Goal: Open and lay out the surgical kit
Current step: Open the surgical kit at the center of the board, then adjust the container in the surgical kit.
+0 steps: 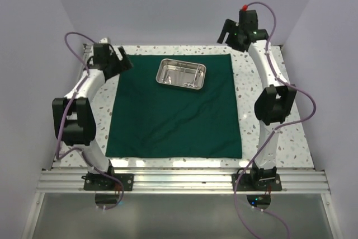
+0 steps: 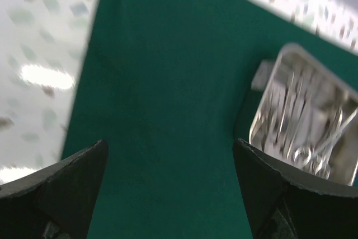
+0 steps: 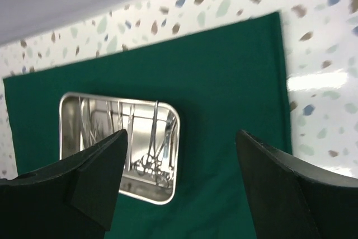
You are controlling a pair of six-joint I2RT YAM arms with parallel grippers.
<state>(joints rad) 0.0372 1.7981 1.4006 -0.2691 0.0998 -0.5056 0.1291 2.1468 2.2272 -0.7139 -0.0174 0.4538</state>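
The dark green cloth (image 1: 173,107) lies spread flat as a large square sheet on the table. The shiny steel tray (image 1: 180,74) stands on its far part with several steel instruments (image 3: 151,160) inside, scissor-handled clamps among them. My left gripper (image 1: 120,60) is open and empty above the cloth's far left corner; in its wrist view the cloth (image 2: 168,110) lies between the fingers and the tray (image 2: 305,121) is at the right. My right gripper (image 1: 232,34) is open and empty, raised beyond the far right corner; its view shows the tray (image 3: 120,146) and cloth (image 3: 224,93) below.
The speckled white tabletop (image 1: 257,71) frames the cloth on all sides. Walls close in the table at the back and both sides. An aluminium rail (image 1: 179,182) with both arm bases runs along the near edge. Purple cables (image 1: 302,102) hang off both arms.
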